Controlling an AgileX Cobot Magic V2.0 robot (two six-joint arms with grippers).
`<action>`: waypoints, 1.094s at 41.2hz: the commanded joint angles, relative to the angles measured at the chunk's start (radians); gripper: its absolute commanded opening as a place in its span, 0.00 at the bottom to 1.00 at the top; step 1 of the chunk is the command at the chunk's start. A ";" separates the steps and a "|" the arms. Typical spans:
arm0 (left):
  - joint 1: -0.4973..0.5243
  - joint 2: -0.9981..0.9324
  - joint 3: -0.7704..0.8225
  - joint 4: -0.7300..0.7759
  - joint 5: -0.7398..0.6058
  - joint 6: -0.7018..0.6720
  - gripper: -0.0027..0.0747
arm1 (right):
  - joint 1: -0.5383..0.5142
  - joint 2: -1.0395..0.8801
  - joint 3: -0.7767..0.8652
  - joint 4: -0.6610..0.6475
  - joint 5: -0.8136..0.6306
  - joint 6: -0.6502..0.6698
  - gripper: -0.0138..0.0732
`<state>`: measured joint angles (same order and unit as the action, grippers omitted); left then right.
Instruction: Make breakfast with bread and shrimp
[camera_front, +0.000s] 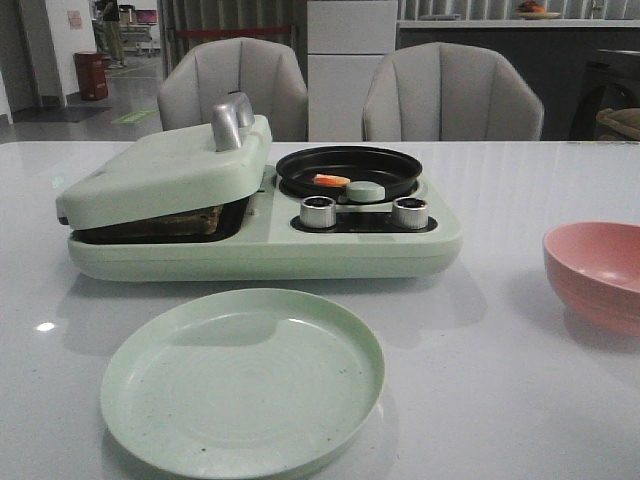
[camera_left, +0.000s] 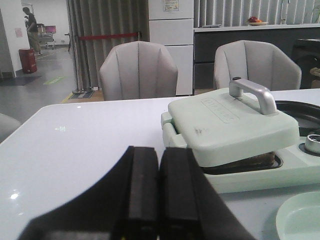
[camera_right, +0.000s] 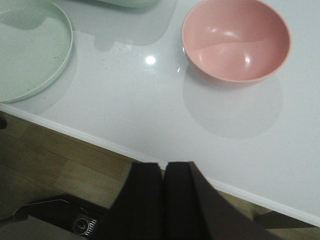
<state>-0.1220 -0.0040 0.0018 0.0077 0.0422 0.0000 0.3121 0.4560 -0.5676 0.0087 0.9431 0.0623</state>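
Note:
The bread (camera_front: 175, 222) lies in the left tray of the pale green breakfast maker (camera_front: 260, 250), under its lowered lid (camera_front: 165, 170); only the brown edge shows, also in the left wrist view (camera_left: 250, 162). The shrimp (camera_front: 331, 181) is a small orange and whitish piece in the round black pan (camera_front: 349, 170). My left gripper (camera_left: 158, 152) is shut and empty, low over the table to the left of the maker. My right gripper (camera_right: 164, 167) is shut and empty, above the table's front edge, near the pink bowl. Neither gripper shows in the front view.
A pale green plate (camera_front: 243, 378) lies in front of the maker, also in the right wrist view (camera_right: 30, 50). A pink bowl (camera_front: 597, 272) stands at the right, also in the right wrist view (camera_right: 236, 40). Two knobs (camera_front: 318, 212) sit on the maker. Two grey chairs (camera_front: 233, 90) stand behind the table.

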 joint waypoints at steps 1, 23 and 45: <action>-0.007 -0.019 0.029 -0.008 -0.095 -0.009 0.17 | 0.001 0.007 -0.025 -0.009 -0.064 -0.001 0.18; -0.007 -0.017 0.029 -0.008 -0.095 -0.009 0.17 | -0.192 -0.306 0.265 -0.129 -0.511 -0.018 0.18; -0.007 -0.017 0.029 -0.008 -0.095 -0.009 0.17 | -0.275 -0.487 0.579 -0.023 -0.943 -0.010 0.18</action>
<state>-0.1220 -0.0040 0.0018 0.0077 0.0404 0.0000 0.0454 -0.0102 0.0290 -0.0380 0.1235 0.0562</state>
